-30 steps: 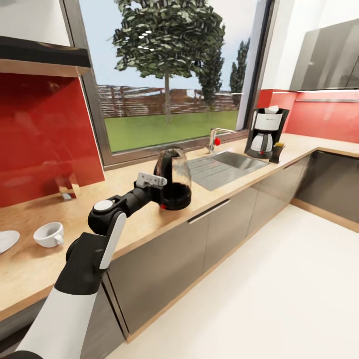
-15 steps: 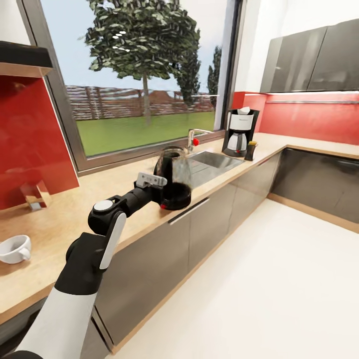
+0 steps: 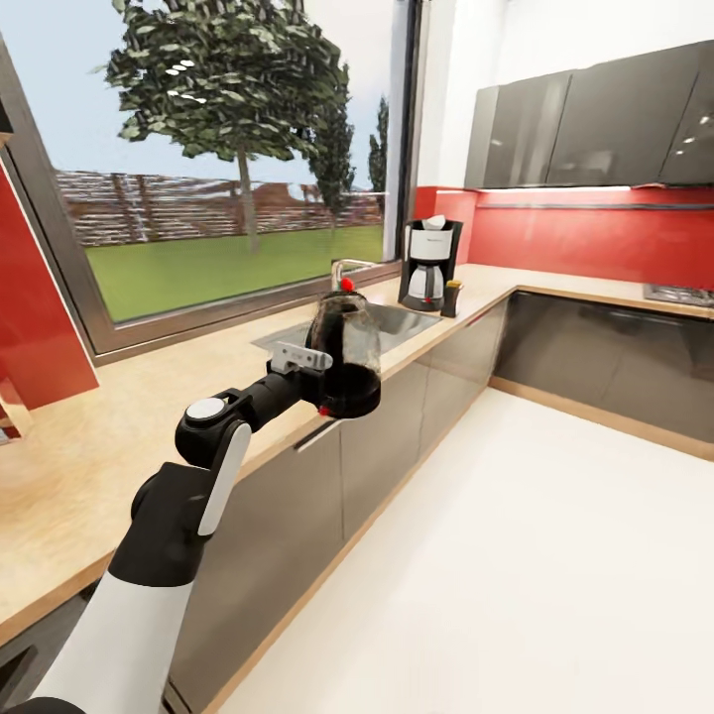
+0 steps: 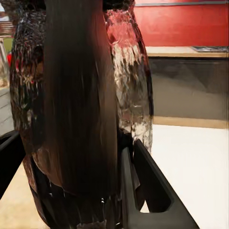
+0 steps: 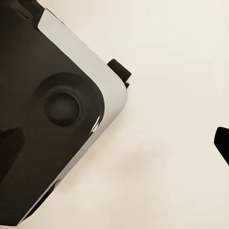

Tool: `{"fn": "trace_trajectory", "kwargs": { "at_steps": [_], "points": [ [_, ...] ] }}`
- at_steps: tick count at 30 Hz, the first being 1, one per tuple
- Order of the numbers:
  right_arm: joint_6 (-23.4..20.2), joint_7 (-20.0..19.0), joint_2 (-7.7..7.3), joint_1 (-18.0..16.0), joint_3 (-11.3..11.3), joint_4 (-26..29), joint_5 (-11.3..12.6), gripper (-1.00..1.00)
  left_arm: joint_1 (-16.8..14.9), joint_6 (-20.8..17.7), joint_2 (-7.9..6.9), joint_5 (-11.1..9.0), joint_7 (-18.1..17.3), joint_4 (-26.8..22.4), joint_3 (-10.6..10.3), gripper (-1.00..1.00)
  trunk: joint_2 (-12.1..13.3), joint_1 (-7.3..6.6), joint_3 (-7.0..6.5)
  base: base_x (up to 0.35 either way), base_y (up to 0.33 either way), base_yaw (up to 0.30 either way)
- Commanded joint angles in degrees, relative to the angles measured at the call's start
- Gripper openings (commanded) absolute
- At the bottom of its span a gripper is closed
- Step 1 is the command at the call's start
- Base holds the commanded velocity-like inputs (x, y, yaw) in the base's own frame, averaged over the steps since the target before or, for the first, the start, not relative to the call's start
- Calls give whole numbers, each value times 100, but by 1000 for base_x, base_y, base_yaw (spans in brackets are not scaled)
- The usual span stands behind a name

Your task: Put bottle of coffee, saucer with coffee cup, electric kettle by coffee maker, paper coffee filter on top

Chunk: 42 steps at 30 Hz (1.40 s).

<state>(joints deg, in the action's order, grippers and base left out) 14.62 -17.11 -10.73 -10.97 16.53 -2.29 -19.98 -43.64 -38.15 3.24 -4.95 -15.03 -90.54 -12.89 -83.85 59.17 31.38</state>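
My left gripper [image 3: 322, 375] is shut on the handle of the electric kettle [image 3: 345, 359], a dark glass dome held just above the front edge of the light wood countertop [image 3: 149, 416]. In the left wrist view the kettle [image 4: 81, 109] looms close, with a black finger [image 4: 148, 186] along its side. Farther along the countertop stands the coffee maker [image 3: 428, 266], with a white paper coffee filter [image 3: 433, 222] on its top. The small bottle of coffee [image 3: 453, 297] stands right beside it. In the right wrist view one dark fingertip [image 5: 222, 145] hangs over pale floor, near my base.
An inset steel sink [image 3: 392, 322] with a red-knobbed tap [image 3: 347, 284] lies between the kettle and the coffee maker. Grey cabinet fronts [image 3: 397, 436] run under the worktop, which turns a corner at the right. The wide white floor [image 3: 516, 555] is open.
The head view has swung right along the counter. The cup at the left has left the picture and the coffee maker sits nearer the middle. The kettle stays in my left gripper.
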Motion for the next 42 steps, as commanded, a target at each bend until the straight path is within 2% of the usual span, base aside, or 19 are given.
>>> {"fn": "trace_trajectory", "kwargs": {
  "at_steps": [1, 14, 42],
  "points": [
    [41, -3, 0, -10, 26, -21, -1, 100, -4, -43, 1, -66, 9, -8, 6, -100, -3, 0, 2, 0, 0, -265],
    [41, -3, 0, -10, 26, -17, -6, 100, -4, -43, 1, -67, 9, -8, 31, -100, -3, 0, -12, 144, -104, -139],
    [41, -3, 0, -10, 26, -17, -6, 100, -4, -43, 1, -67, 9, -8, 35, -100, -3, 0, -12, 252, -185, -254]
  ]
}}
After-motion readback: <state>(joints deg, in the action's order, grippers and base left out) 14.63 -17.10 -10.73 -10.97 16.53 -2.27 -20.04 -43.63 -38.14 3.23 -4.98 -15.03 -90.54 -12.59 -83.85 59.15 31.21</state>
